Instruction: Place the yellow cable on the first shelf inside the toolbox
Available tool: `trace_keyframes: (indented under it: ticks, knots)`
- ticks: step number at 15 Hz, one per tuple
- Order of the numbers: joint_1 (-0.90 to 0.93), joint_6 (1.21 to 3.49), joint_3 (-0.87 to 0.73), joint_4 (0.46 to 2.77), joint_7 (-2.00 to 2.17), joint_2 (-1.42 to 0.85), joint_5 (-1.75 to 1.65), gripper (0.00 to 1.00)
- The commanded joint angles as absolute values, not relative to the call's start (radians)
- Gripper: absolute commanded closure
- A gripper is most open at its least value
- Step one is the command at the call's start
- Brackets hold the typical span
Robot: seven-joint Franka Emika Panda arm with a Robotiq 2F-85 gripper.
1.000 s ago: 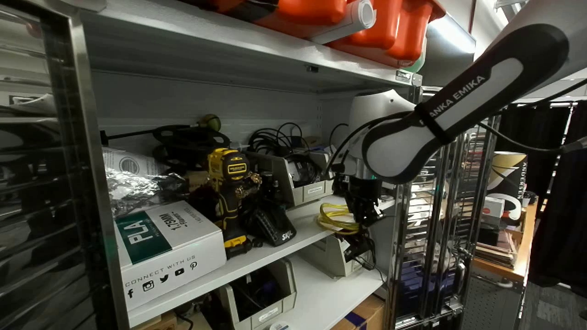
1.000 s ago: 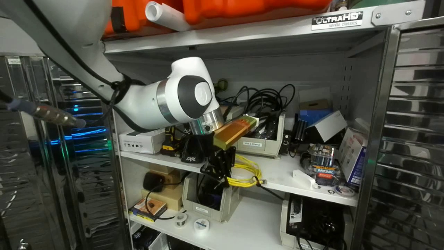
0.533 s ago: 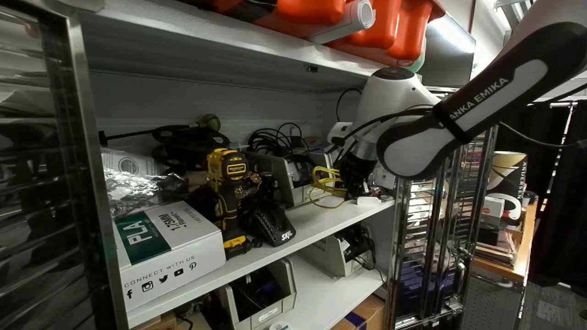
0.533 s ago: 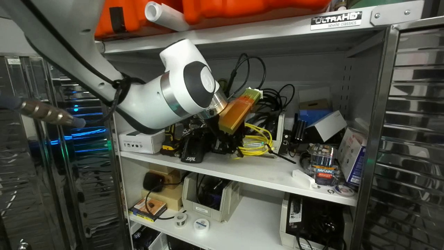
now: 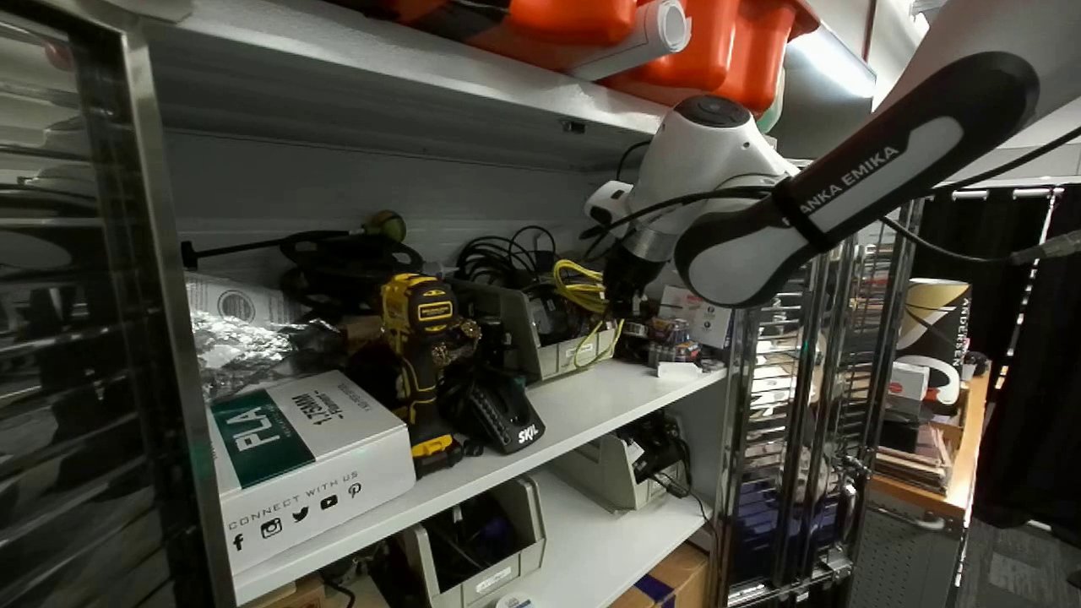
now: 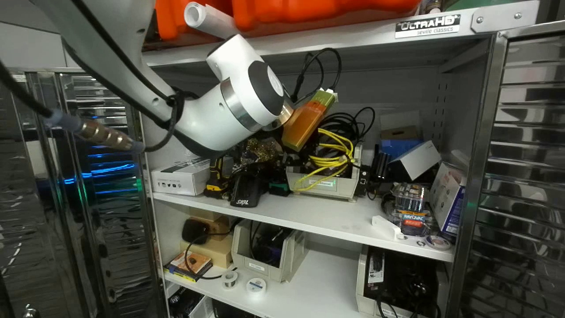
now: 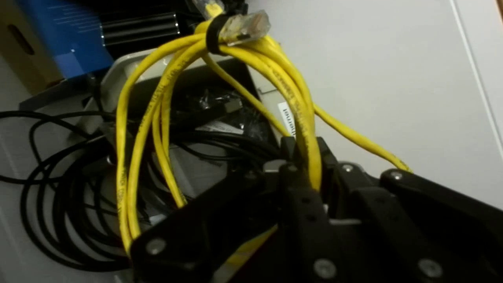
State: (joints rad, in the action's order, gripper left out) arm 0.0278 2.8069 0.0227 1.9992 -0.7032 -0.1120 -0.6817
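The yellow cable (image 5: 581, 292) is a loose coil with a black tie; it also shows in an exterior view (image 6: 332, 164) and the wrist view (image 7: 298, 98). My gripper (image 7: 304, 147) is shut on its strands, with loops hanging out on both sides. In an exterior view the gripper (image 5: 629, 295) holds the coil above and in front of the toolbox. The toolbox is a pale grey bin (image 6: 344, 187) holding black cables; it also shows in an exterior view (image 5: 553, 361). It stands on the first shelf (image 6: 309, 212). One loop hangs before its front label. The fingertips are hidden in an exterior view.
A power drill (image 5: 420, 355) and a black SKIL charger (image 5: 507, 418) stand beside the bin, with a white-green carton (image 5: 317, 460) further along. Battery packs (image 6: 412, 212) and a white piece (image 6: 387, 227) lie on the other side. The upper shelf (image 6: 353, 39) is overhead.
The gripper has risen from below the shelf's front edge and moved in over the shelf, carrying the yellow cable up to the bin's front. The wrist has tilted.
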Motion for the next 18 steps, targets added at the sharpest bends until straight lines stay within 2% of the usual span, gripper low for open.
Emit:
trace_keyframes:
  ticks: [1, 9, 13, 18]
  knots:
    - [0.037, 2.844, 0.026, 1.891, -0.644, -0.17, -0.69, 0.88]
    - [0.091, 2.934, 0.009, 1.907, -0.444, -0.125, -0.863, 0.88]
    - [0.123, 2.997, -0.033, 1.876, -0.174, -0.099, -1.17, 0.89]
    - [0.128, 2.968, -0.047, 1.803, 0.203, -0.113, -1.547, 0.89]
